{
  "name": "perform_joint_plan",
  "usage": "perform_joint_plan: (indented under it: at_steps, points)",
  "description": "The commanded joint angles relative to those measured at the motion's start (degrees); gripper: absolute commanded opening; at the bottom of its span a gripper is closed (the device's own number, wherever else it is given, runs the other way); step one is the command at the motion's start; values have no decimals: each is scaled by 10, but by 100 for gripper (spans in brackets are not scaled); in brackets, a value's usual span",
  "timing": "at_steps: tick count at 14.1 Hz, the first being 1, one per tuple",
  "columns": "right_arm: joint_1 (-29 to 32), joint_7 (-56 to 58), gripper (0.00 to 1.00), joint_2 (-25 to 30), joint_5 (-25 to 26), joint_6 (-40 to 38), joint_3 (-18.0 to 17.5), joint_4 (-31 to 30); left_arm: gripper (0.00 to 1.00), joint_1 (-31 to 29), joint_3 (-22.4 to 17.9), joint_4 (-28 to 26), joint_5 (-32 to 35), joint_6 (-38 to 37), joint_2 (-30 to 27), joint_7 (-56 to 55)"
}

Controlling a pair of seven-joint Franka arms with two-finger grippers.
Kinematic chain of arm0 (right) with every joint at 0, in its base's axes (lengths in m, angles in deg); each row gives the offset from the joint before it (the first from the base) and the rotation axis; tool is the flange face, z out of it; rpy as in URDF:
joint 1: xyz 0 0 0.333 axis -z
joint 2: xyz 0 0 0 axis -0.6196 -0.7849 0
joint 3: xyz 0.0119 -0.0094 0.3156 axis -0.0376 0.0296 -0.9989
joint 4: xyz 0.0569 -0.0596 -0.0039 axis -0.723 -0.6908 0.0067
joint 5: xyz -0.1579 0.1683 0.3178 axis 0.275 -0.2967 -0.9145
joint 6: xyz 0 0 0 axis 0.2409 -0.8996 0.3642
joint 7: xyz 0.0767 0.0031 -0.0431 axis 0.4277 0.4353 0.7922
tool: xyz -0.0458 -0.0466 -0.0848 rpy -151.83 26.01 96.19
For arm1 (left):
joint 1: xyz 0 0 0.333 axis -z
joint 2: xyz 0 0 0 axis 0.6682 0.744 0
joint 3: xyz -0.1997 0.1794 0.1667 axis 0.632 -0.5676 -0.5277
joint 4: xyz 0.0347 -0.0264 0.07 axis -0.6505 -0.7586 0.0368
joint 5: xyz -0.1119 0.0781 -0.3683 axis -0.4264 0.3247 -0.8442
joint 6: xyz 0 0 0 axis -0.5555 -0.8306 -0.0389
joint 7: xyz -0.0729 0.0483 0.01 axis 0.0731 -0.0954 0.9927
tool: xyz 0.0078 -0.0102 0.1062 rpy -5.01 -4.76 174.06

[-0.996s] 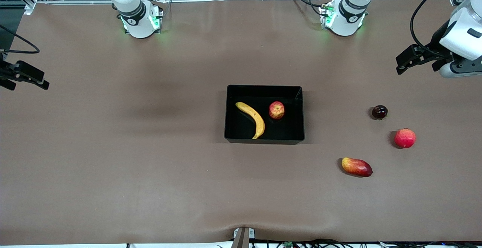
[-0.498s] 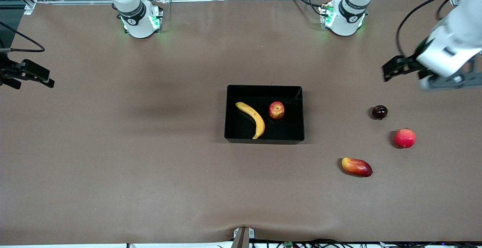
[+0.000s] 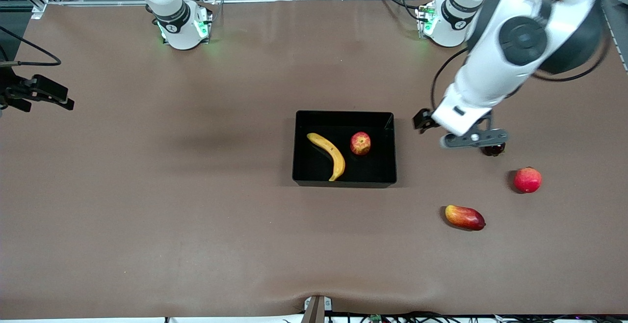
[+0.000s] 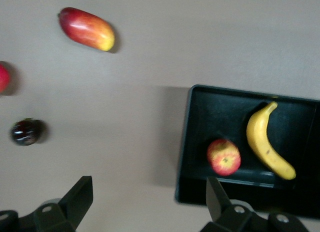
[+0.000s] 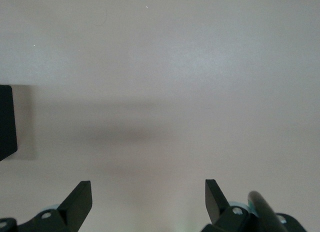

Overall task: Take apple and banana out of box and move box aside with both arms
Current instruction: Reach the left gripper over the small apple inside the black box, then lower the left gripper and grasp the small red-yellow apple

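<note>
The black box point(image 3: 378, 166) stands mid-table. In it lie the yellow banana point(image 3: 327, 155) and the red-and-yellow apple point(image 3: 360, 143). My left gripper point(image 3: 423, 119) is open and empty, up over the bare table just beside the box's wall at the left arm's end. The left wrist view shows this gripper point(image 4: 150, 197), the box point(image 4: 186, 142), the apple point(image 4: 224, 157) and the banana point(image 4: 265, 144). My right gripper point(image 3: 49, 99) is open and empty over the right arm's end of the table. The right wrist view shows this gripper point(image 5: 148, 197) and a corner of the box point(image 5: 6, 122).
Three other fruits lie toward the left arm's end: a dark round one point(image 3: 494, 149) partly hidden under my left hand, a red round one point(image 3: 527, 179), and an oblong red-yellow one point(image 3: 464, 217) nearest the camera. The left wrist view shows the oblong one point(image 4: 87, 29) and the dark one point(image 4: 26, 132).
My left arm has swung in from the table's end toward the box and lowered. My right gripper has edged slightly toward the box. The fruits and box have not moved.
</note>
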Motion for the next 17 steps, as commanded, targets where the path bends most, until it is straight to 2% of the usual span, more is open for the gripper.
perform_joint_plan:
  at_steps: [1,9,13,17]
  points:
    - [-3,-2,100,8,7,-5,1,-1,100,17,4,-75,4,106,4,-82]
    - [7,-4,100,7,8,-17,2,12,100,112,3,-80,9,205,122,-339]
    - [15,-1,100,6,-1,-22,1,15,100,121,3,-81,10,237,178,-387]
    - [15,0,100,3,4,-38,1,24,100,122,3,-77,9,253,212,-389]
